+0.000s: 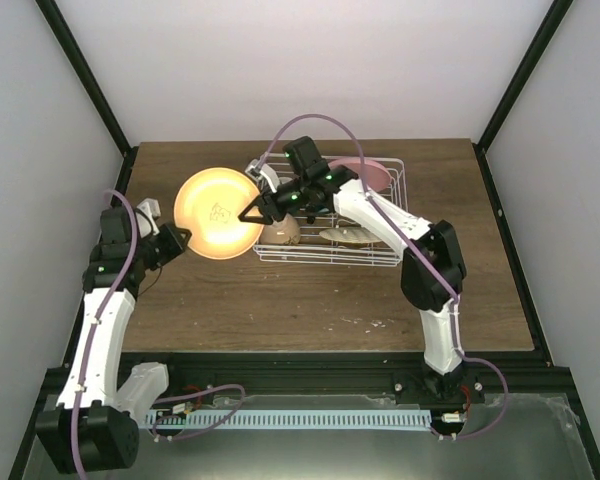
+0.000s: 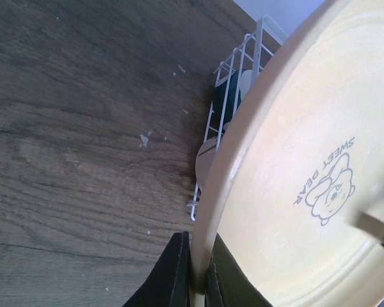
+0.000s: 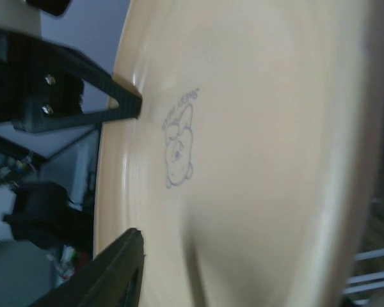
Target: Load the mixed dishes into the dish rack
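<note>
The tan-yellow plate (image 1: pixel 217 212) is held roughly flat above the table, left of the dish rack (image 1: pixel 385 262), with its printed bear face showing. My left gripper (image 1: pixel 180 240) is shut on the plate's near-left rim; the left wrist view shows the rim (image 2: pixel 208 243) pinched between both fingers. My right gripper (image 1: pixel 248 213) straddles the plate's right rim with its jaws apart. One of its fingers (image 3: pixel 118 268) hovers off the plate's face (image 3: pixel 256 160); the other is hidden behind the plate. In the rack, a pink plate (image 1: pixel 368 172) stands upright beside a cream bowl (image 1: pixel 280 232) and a pale dish (image 1: pixel 348 236). The dark mug (image 2: pixel 227 96) shows through the wires.
The rack (image 2: pixel 233 70) sits at the back centre of the wooden table (image 1: pixel 280 300). Black frame posts stand at the table's back corners. The right arm reaches over the rack from the right.
</note>
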### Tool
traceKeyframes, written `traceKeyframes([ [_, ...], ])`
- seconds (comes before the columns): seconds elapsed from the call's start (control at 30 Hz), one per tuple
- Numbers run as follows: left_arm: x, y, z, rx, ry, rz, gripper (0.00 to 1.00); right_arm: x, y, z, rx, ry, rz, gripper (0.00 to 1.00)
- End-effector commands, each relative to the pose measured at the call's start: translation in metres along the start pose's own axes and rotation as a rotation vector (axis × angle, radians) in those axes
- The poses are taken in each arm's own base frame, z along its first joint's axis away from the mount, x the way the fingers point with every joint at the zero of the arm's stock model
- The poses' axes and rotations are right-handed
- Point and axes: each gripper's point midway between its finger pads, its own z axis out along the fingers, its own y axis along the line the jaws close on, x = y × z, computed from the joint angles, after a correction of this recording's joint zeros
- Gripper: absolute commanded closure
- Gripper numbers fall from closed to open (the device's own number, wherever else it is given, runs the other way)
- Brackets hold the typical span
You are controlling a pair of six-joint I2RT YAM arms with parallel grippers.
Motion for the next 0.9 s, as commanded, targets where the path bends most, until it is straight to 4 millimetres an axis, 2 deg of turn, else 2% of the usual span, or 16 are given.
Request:
traceKeyframes([
  [0.0, -0.012, -0.012, 0.004, 0.065, -0.037, 0.014, 1.0, -0.018, 0.027, 0.012, -0.102, -0.022, -0.064, 0.68],
  [0.07, -0.013, -0.011, 0.004, 0.06, -0.042, 0.021, 1.0, -0.019, 0.027, 0.013, -0.099, -0.018, -0.062, 0.79],
  [0.17, -0.015, -0.01, 0.005, 0.054, -0.049, 0.024, 1.0, -0.019, 0.022, 0.009, -0.042, -0.014, -0.077, 0.9],
  [0.23, -0.015, -0.01, 0.007, 0.053, -0.045, 0.021, 0.93, -0.022, 0.019, 0.002, 0.022, -0.014, -0.105, 0.96],
  [0.3, -0.015, -0.01, 0.008, 0.055, -0.043, 0.02, 0.77, -0.024, 0.014, -0.007, 0.096, -0.008, -0.134, 0.99],
  [0.33, -0.016, -0.009, 0.008, 0.053, -0.043, 0.019, 0.65, -0.024, 0.013, -0.012, 0.126, -0.002, -0.147, 0.99],
  [0.4, -0.019, -0.009, 0.008, 0.046, -0.052, 0.022, 0.32, -0.024, 0.011, -0.025, 0.18, 0.009, -0.169, 0.99],
  [0.43, -0.022, -0.009, 0.007, 0.038, -0.061, 0.023, 0.22, -0.024, 0.009, -0.032, 0.208, 0.015, -0.171, 0.99],
  [0.53, -0.034, -0.006, 0.003, 0.009, -0.095, 0.029, 0.05, -0.02, 0.002, -0.055, 0.312, 0.044, -0.175, 0.99],
  [0.57, -0.038, -0.005, 0.003, -0.003, -0.103, 0.033, 0.01, -0.02, 0.001, -0.063, 0.352, 0.052, -0.183, 0.99],
  [0.63, -0.046, -0.004, 0.002, -0.025, -0.121, 0.042, 0.0, -0.02, 0.0, -0.079, 0.429, 0.062, -0.2, 0.99],
  [0.77, -0.059, -0.005, 0.003, -0.038, -0.142, 0.046, 0.0, -0.018, 0.012, -0.111, 0.528, 0.084, -0.28, 0.99],
  [0.87, -0.064, -0.006, 0.006, -0.035, -0.144, 0.04, 0.0, -0.003, 0.017, -0.129, 0.58, 0.164, -0.335, 0.99],
])
